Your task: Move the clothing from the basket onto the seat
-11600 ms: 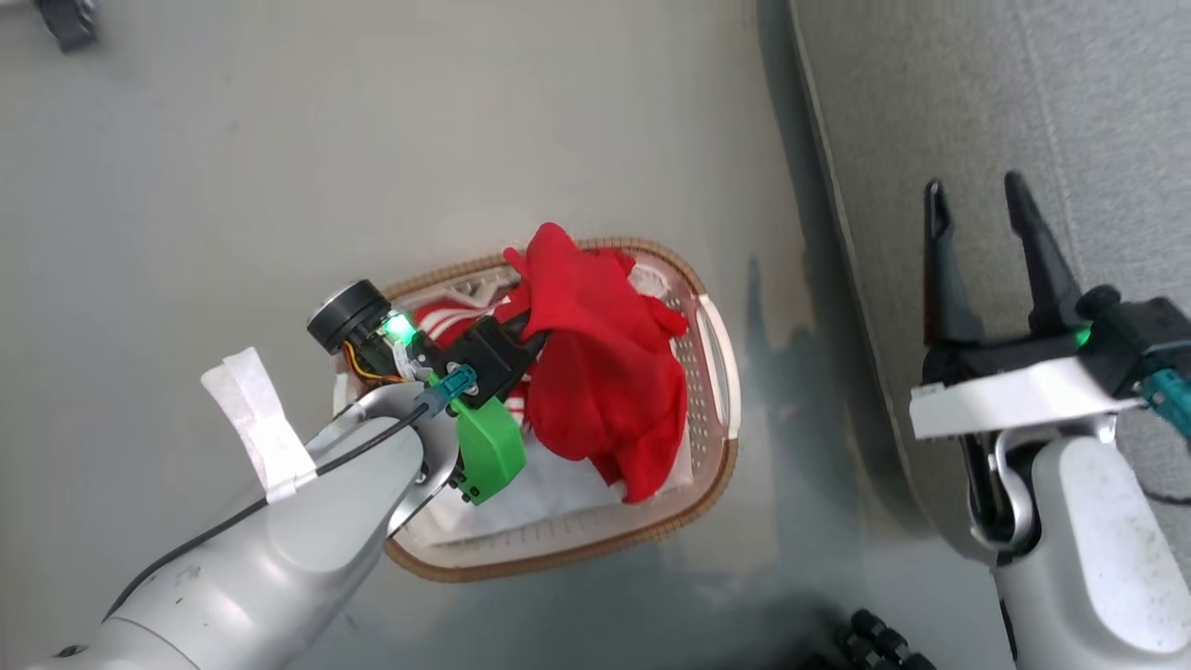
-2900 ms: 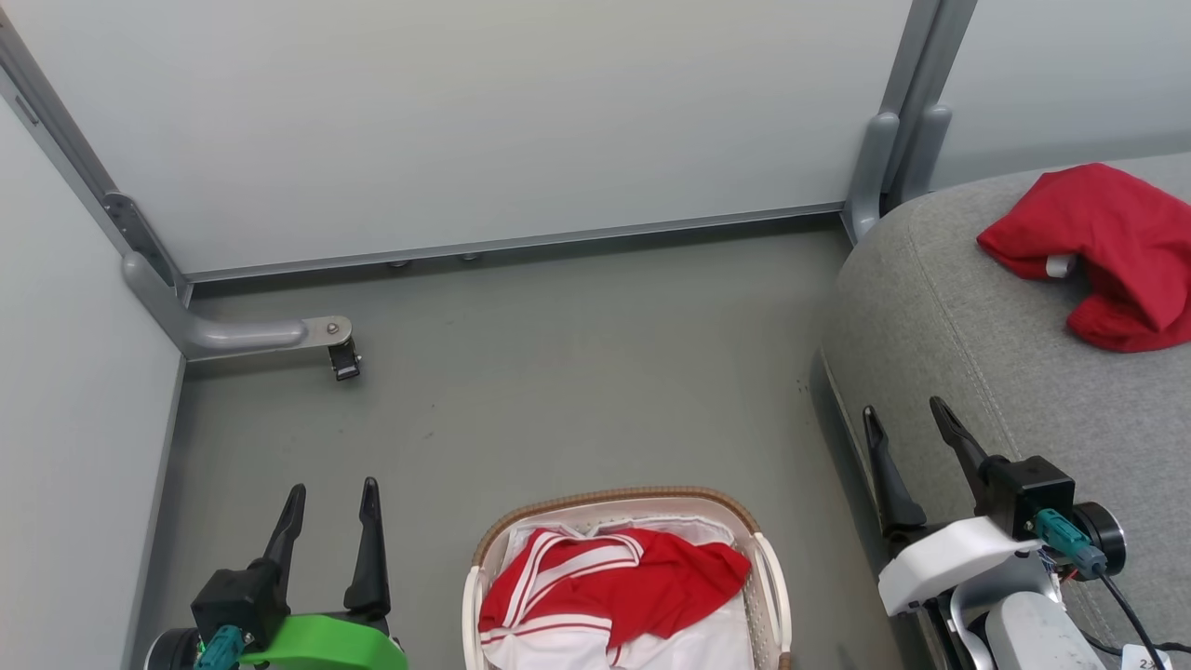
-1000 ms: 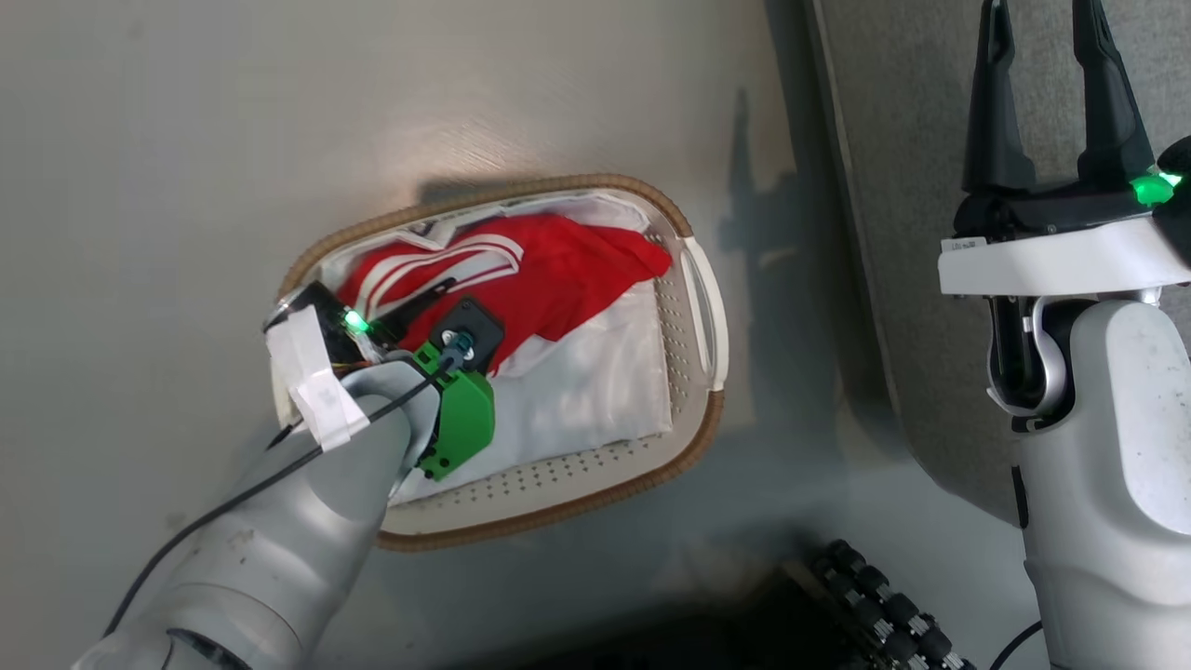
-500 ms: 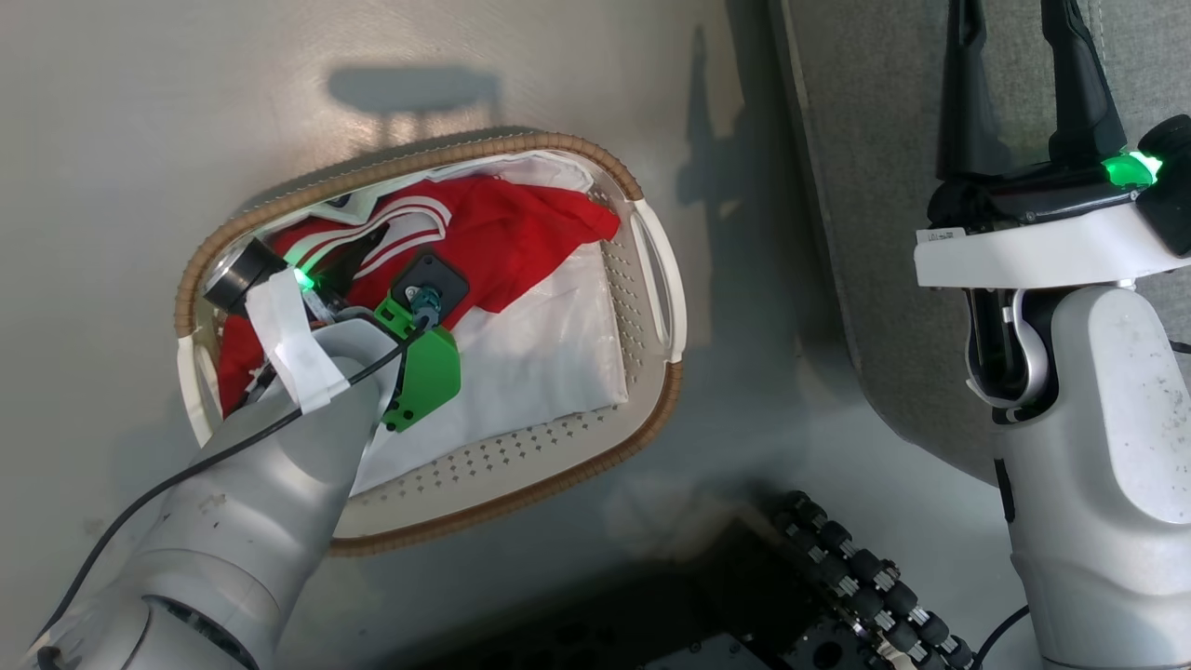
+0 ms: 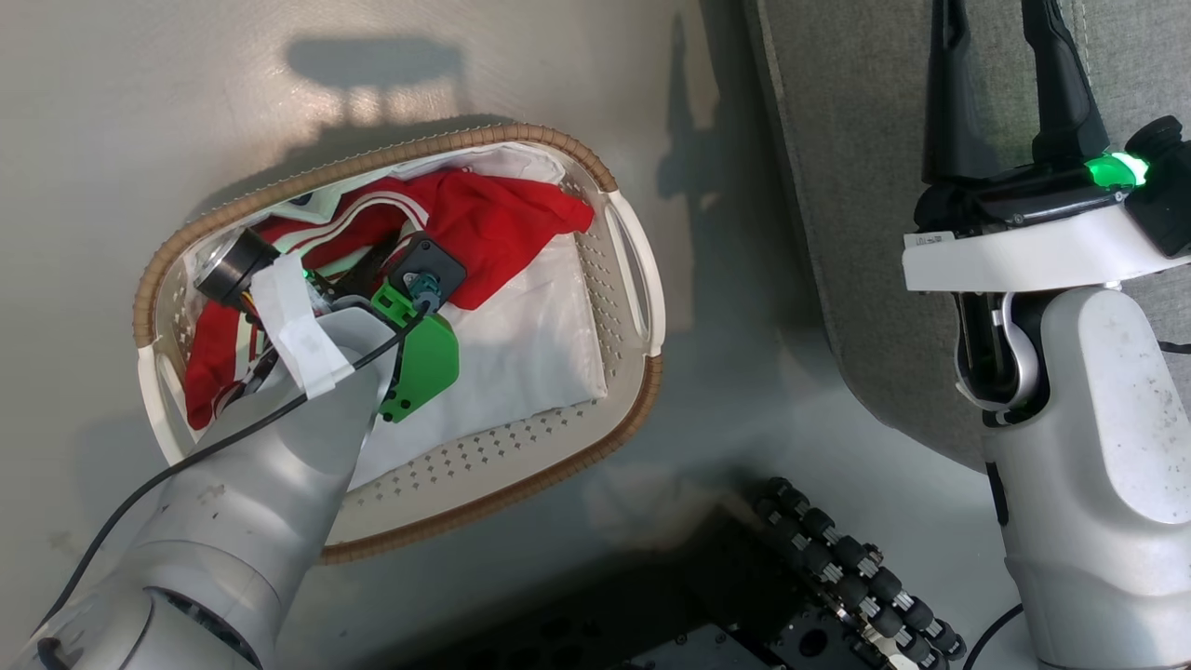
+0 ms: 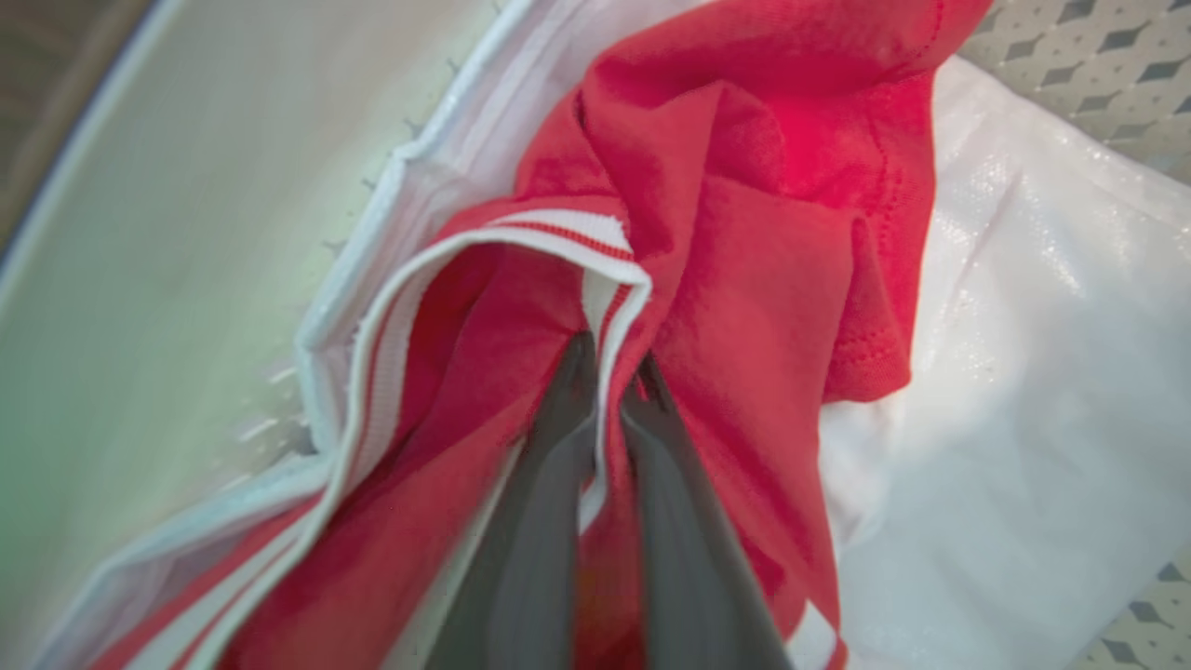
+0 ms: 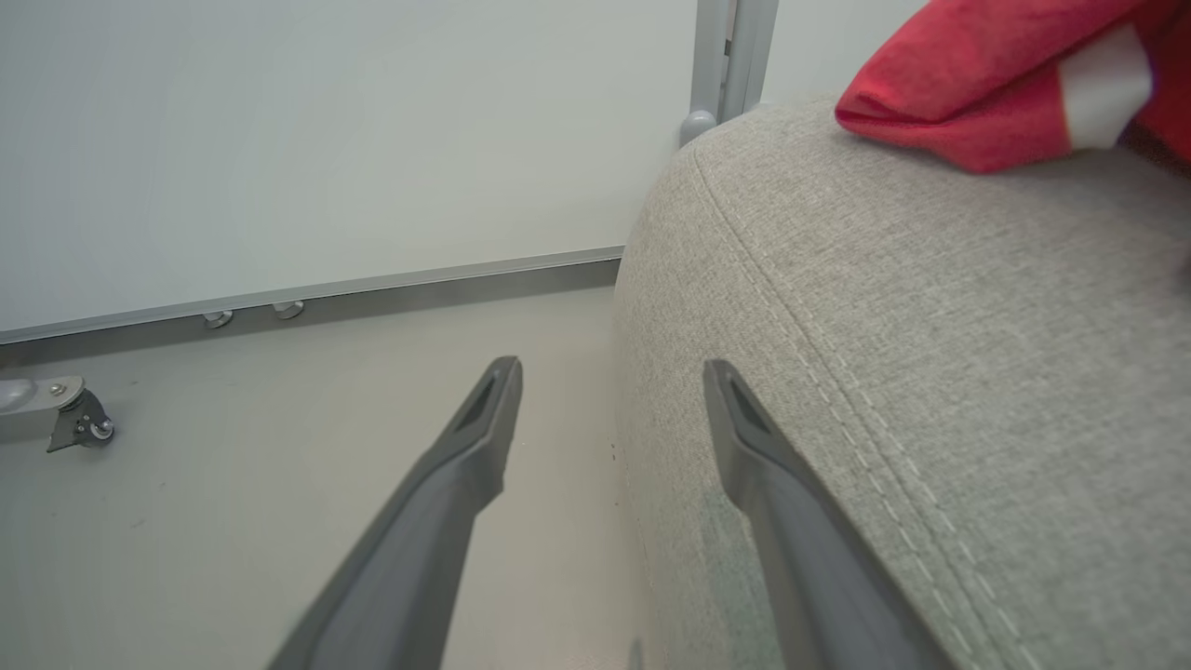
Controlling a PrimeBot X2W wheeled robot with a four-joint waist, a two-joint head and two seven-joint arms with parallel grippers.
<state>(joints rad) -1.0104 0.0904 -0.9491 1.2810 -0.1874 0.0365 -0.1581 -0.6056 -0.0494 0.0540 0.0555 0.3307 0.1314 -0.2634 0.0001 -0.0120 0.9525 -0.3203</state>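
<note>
The left pincer is down inside the basket. Its fingers are pressed together on a white-edged fold of the striped red garment, which bunches around and ahead of the tips. To this pincer's right a white sheet lines the basket under the garment. The right pincer hangs spread, holding nothing, at the edge of the seat. Red shorts lie on the seat ahead of it, to its right.

Basket on floor, L of seat; garment 1 inside, garment 2 on seat.
</note>
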